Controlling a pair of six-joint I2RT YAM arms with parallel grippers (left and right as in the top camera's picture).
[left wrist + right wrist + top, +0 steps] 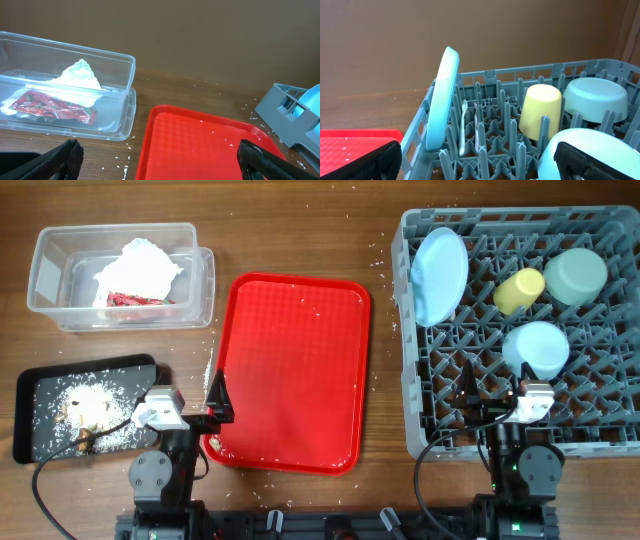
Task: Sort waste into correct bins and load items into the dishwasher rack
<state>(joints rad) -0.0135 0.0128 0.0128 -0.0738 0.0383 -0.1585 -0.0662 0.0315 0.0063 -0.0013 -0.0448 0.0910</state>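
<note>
The grey dishwasher rack on the right holds the light blue plate on edge, the yellow-green cup, the pale green bowl and the light blue bowl. The white fork and spoon stand between pegs. The clear tub at back left holds white napkins and the red wrapper. The black tray holds brown scraps and rice. My left gripper is open and empty over the red tray's near left edge. My right gripper is open and empty over the rack's front.
The large red tray lies in the middle with a few rice grains on it. Loose rice grains dot the wood between tub, black tray and red tray. The rack also shows in the left wrist view.
</note>
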